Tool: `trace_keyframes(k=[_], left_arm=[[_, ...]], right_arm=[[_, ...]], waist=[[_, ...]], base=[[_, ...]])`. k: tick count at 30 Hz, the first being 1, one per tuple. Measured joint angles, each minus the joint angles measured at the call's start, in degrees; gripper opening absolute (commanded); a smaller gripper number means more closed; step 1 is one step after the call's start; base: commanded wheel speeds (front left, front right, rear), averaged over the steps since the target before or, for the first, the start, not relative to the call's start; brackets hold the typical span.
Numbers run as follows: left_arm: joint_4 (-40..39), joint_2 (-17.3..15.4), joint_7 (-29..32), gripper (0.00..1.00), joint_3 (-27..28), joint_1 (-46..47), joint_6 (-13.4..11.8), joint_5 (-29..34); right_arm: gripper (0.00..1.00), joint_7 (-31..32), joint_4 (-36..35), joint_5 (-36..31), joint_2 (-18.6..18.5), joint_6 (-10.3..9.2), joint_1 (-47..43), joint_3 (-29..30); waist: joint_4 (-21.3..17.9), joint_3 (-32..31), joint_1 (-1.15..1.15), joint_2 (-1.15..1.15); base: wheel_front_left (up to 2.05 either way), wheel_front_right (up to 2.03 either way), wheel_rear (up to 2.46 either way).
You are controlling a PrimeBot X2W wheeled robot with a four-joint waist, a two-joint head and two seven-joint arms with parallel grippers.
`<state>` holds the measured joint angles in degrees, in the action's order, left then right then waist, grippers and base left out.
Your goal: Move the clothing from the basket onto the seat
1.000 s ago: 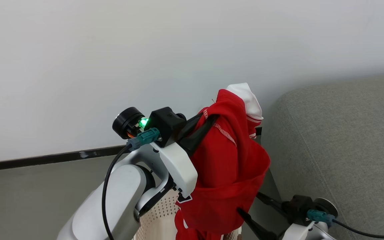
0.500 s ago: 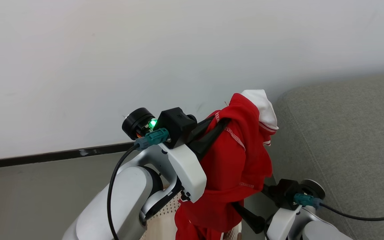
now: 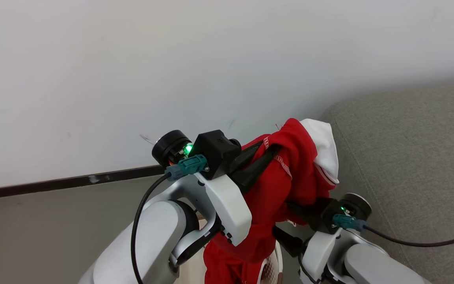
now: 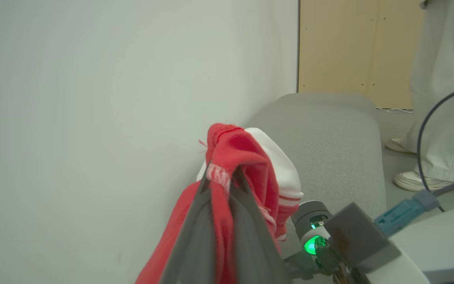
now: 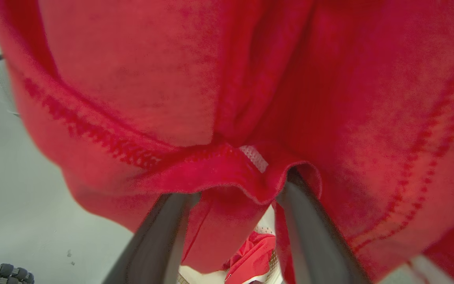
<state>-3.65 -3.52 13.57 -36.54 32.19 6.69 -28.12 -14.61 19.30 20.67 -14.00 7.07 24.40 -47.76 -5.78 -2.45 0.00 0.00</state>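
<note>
Hanging from the left gripper [image 4: 220,178], whose jaws pinch a red fold, the clothing [image 3: 278,185] droops over the basket [image 3: 269,269], just beside the seat [image 3: 408,157]. The fabric is judged soft, light and limp, so expect sagging and trailing ends. Grip it at a bunched fold or hem. The right gripper [image 5: 239,185] holds its jaws spread at the lower hem. A white wall [image 3: 172,59] and grey floor [image 3: 34,236] border the seat.

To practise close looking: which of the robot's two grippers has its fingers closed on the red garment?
The left gripper: its fingers pinch the red garment. The right gripper has its fingers apart at the hem.
</note>
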Motion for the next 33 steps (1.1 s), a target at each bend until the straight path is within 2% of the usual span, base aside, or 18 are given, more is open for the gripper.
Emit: trace_keyframes(k=[1, 2, 3, 4, 5, 13, 23, 28, 29, 30, 31, 32, 33], left_arm=[[0.0, 0.01, 0.07, 0.0, -0.04, -0.04, -0.1, -0.11], [0.0, 0.02, 0.07, 0.0, -0.07, -0.07, -0.33, -0.12], [0.01, 0.01, 0.11, 0.0, -0.05, -0.07, -0.48, -0.13], [0.03, 0.02, 0.3, 0.0, -0.03, -0.1, -0.49, -0.13], [0.08, 0.02, 0.31, 0.0, 0.03, -0.2, -0.51, -0.14], [2.15, -0.52, 0.31, 0.0, 2.07, -2.37, -2.27, -0.2], [4.87, -0.93, -0.34, 0.0, 4.34, -5.69, -4.02, -1.74], [5.57, -0.48, -1.78, 0.0, 5.23, -7.5, -4.61, -3.54], [5.63, -0.38, -2.12, 0.1, 5.41, -7.87, -4.71, -3.99], [5.67, -0.27, -2.49, 0.32, 5.55, -8.29, -5.0, -4.39], [5.76, -0.16, -2.65, 0.48, 5.67, -8.65, -5.02, -4.89], [5.84, -0.09, -3.07, 0.78, 5.77, -9.07, -5.03, -5.36], [5.94, -0.04, -3.16, 0.89, 5.78, -9.46, -5.03, -5.71]], right_arm=[[0.64, 0.0, 0.08, -0.49, 0.15, 0.0, 0.54, -0.34], [0.47, 0.0, 0.08, -0.81, 0.41, 0.0, 0.97, -0.45], [0.4, 0.0, 0.08, -1.25, 0.62, 0.01, 1.47, -0.79], [0.24, 0.0, 0.07, -1.94, 0.71, 0.01, 1.97, -1.23], [0.0, 0.0, 0.03, -2.33, 0.79, 0.01, 2.22, -1.46], [0.0, 0.0, -0.42, -2.4, -1.29, 0.01, 1.54, -2.31], [0.0, -0.01, -4.81, -1.91, -5.69, 0.01, -2.83, 4.48], [0.0, 0.0, -7.26, -1.57, -6.59, 0.01, -3.36, 8.5], [0.0, 0.0, -7.8, -1.57, -6.6, 0.01, -3.35, 9.39], [0.0, 0.0, -8.2, -1.57, -6.62, 0.01, -3.35, 10.26], [0.0, 0.0, -8.57, -1.55, -6.68, 0.01, -3.35, 11.17], [0.0, -0.01, -9.02, -1.47, -6.77, 0.01, -3.35, 12.0], [0.0, -0.01, -9.49, -1.47, -6.94, 0.01, -3.34, 12.7]], waist=[[0.02, 0.03, 0.0, 0.0], [0.05, 0.05, 0.0, 0.0], [0.08, 0.08, 0.0, 0.0], [0.13, 0.09, 0.0, 0.0], [0.17, 0.09, 0.0, 0.0], [0.06, -0.06, 0.0, 0.0], [-1.38, -0.36, 0.0, 0.0], [-2.47, -0.44, 0.0, 0.0], [-2.69, -0.45, 0.0, 0.0], [-2.9, -0.45, 0.0, 0.0], [-3.11, -0.44, 0.0, 0.0], [-3.3, -0.43, 0.0, 0.0], [-3.49, -0.41, 0.0, 0.0]], base=[[0.0, 0.0, 0.0], [0.0, 0.0, 0.0], [0.0, 0.0, 0.0], [0.0, 0.0, 0.0], [0.0, 0.0, 0.0], [0.0, 0.0, 0.0], [0.0, 0.0, 0.0], [0.0, 0.0, 0.0], [0.0, 0.0, 0.0], [0.0, 0.0, 0.0], [0.0, 0.0, 0.0], [0.0, 0.0, 0.0], [0.0, 0.0, 0.0]])
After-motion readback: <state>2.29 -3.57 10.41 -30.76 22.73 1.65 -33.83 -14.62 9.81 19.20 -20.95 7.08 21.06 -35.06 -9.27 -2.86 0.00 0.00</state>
